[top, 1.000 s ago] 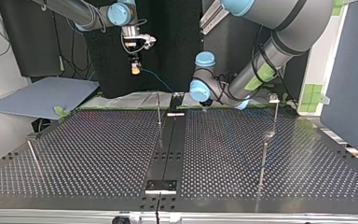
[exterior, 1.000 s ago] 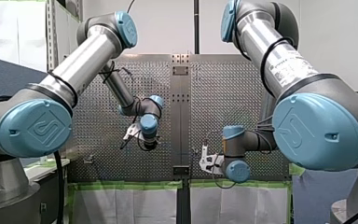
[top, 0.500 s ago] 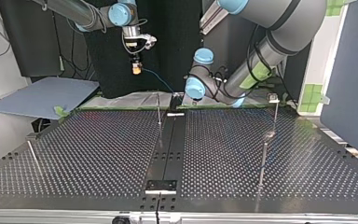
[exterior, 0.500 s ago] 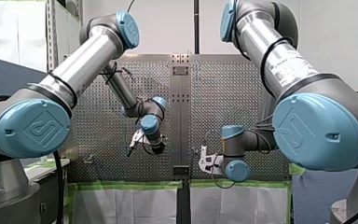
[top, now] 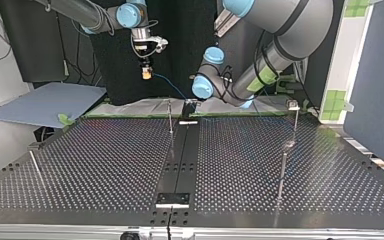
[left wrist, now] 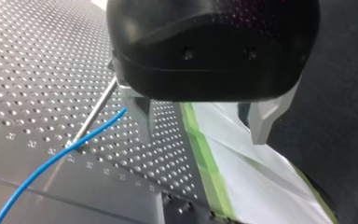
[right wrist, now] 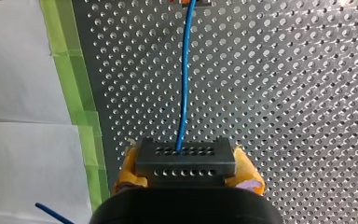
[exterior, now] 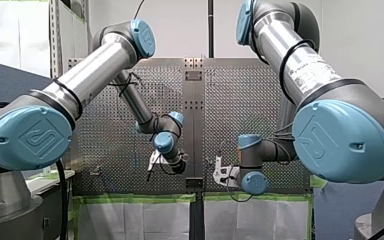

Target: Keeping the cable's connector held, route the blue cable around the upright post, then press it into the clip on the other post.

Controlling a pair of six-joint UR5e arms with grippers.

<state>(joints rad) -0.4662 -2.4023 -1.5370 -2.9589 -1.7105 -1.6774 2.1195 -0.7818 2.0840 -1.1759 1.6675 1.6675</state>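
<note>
My right gripper point(right wrist: 186, 173) has yellow pads and is shut on a grey connector block point(right wrist: 185, 157). The blue cable point(right wrist: 184, 84) runs straight ahead from the block over the perforated plate. In the top view this gripper point(top: 145, 75) hangs above the table's far edge, and the cable point(top: 170, 88) slopes down toward a thin upright post point(top: 170, 117). A second post with a clip on top point(top: 293, 105) stands at that view's right. My left gripper point(left wrist: 200, 128) is open with nothing between its metal fingers. The cable point(left wrist: 51, 162) and a thin post point(left wrist: 95, 109) lie just beside one finger.
A dark central rail point(top: 180, 160) crosses the perforated table. Another thin post point(top: 282, 170) and a leaning rod point(top: 36, 169) stand nearer the top view's front. Green tape point(left wrist: 205, 154) and white sheeting edge the plate. A grey board point(top: 45, 102) lies beyond the table.
My left arm has swung toward the table's middle and lower in the front view, bringing its open gripper close to the cable. My right arm has held still with the connector.
</note>
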